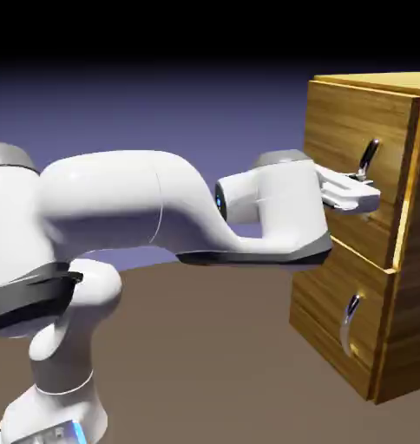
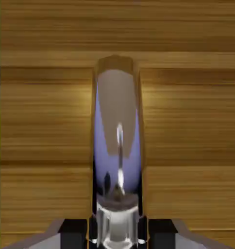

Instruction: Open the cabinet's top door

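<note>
Because our arm [image 1: 109,195] reaches out bent and low-wristed, with a heavy forearm, we judge that a pull begun too fast could swing the wrist off the door's arc and twist the grip. At its end the gripper [image 2: 117,233] is closed on the curved silver handle [image 1: 370,154], one fingertip on either side of the bar. That metal looks smooth and rounded, so a straight backward tug could let the tips slide along the curve or slip off, most likely if the hand doesn't turn as the door does. Behind the handle lies the top door [image 1: 335,130], the large wood-grain panel between the cabinet's top front edge and the seam above the lower door [image 1: 322,299]; it looks slightly ajar. The handle sits towards the panel's exterior-view right edge, and if we pull against the hinge, the door may jam or the whole cabinet [image 1: 413,321] may shift at its bottom corners, towards us
</note>
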Robot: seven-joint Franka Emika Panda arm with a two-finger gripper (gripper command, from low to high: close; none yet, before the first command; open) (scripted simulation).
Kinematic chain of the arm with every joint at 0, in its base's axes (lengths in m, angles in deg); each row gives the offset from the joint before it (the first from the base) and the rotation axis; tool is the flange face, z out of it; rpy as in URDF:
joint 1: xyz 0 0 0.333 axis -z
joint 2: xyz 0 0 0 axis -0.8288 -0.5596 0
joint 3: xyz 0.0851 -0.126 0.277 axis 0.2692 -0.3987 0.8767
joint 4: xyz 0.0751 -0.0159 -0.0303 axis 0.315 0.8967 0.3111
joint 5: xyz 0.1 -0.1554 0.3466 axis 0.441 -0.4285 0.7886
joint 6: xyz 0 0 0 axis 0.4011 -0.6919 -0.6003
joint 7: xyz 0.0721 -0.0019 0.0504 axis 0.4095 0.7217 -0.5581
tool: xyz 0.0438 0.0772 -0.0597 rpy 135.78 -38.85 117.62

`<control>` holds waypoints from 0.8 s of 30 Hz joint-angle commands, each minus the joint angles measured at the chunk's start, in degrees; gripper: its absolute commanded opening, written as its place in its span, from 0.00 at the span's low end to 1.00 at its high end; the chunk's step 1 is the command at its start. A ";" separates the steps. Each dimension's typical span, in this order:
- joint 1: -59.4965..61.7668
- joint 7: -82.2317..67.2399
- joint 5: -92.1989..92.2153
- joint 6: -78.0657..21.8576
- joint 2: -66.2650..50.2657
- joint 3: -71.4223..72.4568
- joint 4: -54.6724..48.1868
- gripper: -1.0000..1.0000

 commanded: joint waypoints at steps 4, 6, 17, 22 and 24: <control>8.30 7.60 0.01 -1.82 -5.51 6.87 3.22 0.00; 12.46 11.19 -0.10 -2.27 -7.90 10.51 4.30 0.00; 34.88 21.65 4.12 -3.98 -14.29 31.56 9.49 0.00; 41.80 13.60 16.58 -8.17 -10.90 39.69 15.11 0.00; 43.96 10.63 21.56 -10.09 -9.39 42.80 17.26 0.00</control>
